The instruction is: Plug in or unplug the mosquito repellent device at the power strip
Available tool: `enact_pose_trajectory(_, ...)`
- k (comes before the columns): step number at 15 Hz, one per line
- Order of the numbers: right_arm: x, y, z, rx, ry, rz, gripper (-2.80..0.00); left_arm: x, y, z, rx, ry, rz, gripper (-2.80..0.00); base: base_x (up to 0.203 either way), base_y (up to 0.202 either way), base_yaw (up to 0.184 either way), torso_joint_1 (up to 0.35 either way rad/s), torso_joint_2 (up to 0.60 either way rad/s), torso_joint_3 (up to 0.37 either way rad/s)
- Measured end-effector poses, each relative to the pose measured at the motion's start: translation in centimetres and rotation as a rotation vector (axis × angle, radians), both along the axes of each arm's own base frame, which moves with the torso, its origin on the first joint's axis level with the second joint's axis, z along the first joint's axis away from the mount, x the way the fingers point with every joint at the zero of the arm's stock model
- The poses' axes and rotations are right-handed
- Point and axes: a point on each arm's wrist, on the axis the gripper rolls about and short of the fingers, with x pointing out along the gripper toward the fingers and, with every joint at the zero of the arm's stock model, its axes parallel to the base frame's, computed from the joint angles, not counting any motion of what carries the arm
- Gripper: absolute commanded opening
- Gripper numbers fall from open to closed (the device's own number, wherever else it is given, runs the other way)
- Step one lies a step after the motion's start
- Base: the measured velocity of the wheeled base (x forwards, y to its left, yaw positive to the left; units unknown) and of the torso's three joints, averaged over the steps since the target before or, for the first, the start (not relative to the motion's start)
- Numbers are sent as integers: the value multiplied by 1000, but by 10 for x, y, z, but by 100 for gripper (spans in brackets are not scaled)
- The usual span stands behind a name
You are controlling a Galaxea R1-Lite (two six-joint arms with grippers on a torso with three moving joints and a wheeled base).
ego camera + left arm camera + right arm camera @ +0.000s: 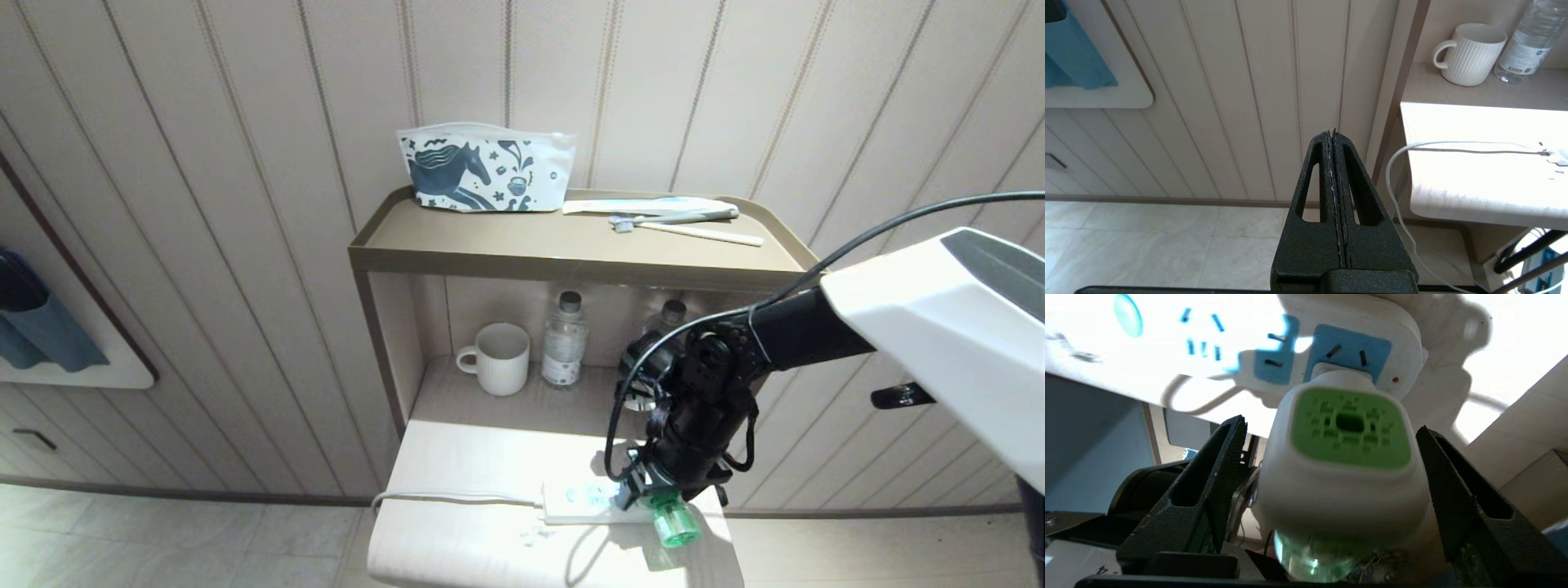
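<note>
The mosquito repellent device (1349,428), a white head with a green vent face and a green bottle (676,523), sits with its plug end against a blue socket of the white power strip (1208,335) on the low bright ledge (457,465). My right gripper (1331,424) is open and straddles the device. One finger (1224,457) stands clearly off it, while the other finger (1437,465) is close beside it. In the head view the right gripper (645,490) points down over the strip (571,500). My left gripper (1333,130) is shut and empty, parked left of the ledge.
The strip's white cord (457,496) runs left off the ledge. Behind, in the open shelf, stand a ribbed white mug (498,358) and two water bottles (565,341). A patterned pouch (482,175) and a toothbrush (678,219) lie on the upper tray.
</note>
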Motion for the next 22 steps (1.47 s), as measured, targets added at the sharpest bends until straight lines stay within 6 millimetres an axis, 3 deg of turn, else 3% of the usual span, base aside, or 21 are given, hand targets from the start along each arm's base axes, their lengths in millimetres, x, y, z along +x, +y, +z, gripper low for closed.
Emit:
enact_pose_trajectory(5,-19,-1,45,48,-101,21,0,0,0,0,0,0,0,-280,0,0,0,0,0,0)
enact_pose_trajectory(6,-26,-1,54,54,-117,29,-280,0,0,0,0,0,0,-280,0,0,0,0,0,0)
enact_pose_trajectory(12,-98,-17,98,32,-234,79,-280,0,0,0,0,0,-1,-280,0,0,0,0,0,0)
enact_pose_trajectory(17,-177,-64,136,65,-415,54,-280,0,0,0,0,0,0,-280,0,0,0,0,0,0)
enact_pose_trajectory(19,-212,-90,140,36,-526,-29,-280,0,0,0,-1,0,0,-280,0,0,0,0,0,0)
enact_pose_trajectory(22,-262,-127,125,-49,-699,-235,-280,0,0,0,0,0,0,-280,0,0,0,0,0,0)
